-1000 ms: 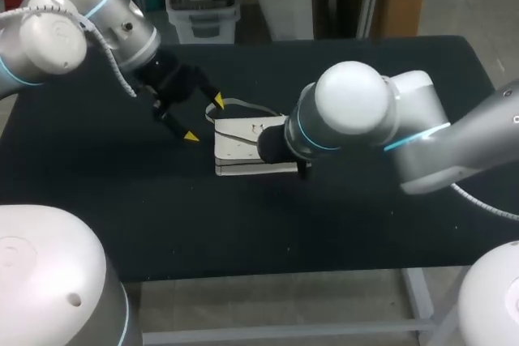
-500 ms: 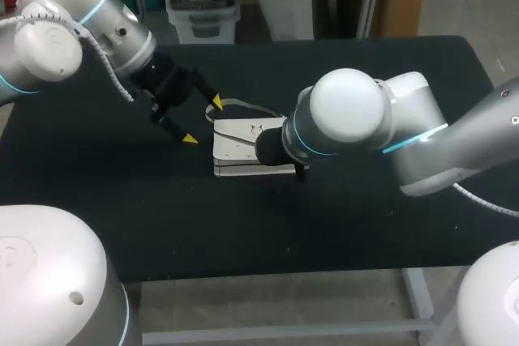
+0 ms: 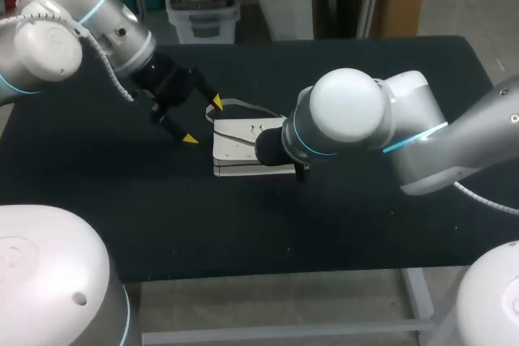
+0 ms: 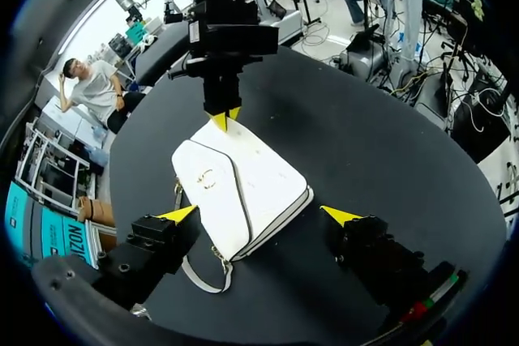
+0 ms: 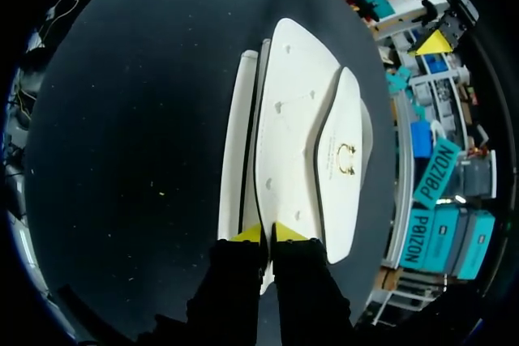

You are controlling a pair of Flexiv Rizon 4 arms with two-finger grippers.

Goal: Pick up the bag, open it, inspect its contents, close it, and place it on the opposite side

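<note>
A white bag [image 3: 243,147] lies flat on the black table [image 3: 365,224], flap side up with a small gold clasp [image 4: 207,177]. Its thin strap [image 3: 243,105] loops out at the far side. My left gripper [image 3: 203,120] hovers open at the bag's left end, and in the left wrist view its fingers straddle that end of the bag [image 4: 243,192] without touching it. My right gripper [image 5: 268,234] is at the bag's right end with its yellow tips pressed together on a thin edge of the bag [image 5: 296,119]. In the head view my right wrist hides that grip.
The black table spreads wide around the bag on every side. Its front edge [image 3: 268,275] runs near the bottom of the head view. Nothing else lies on it.
Both arms and the bag edged slightly to the left in the first half second. Nothing has moved since.
</note>
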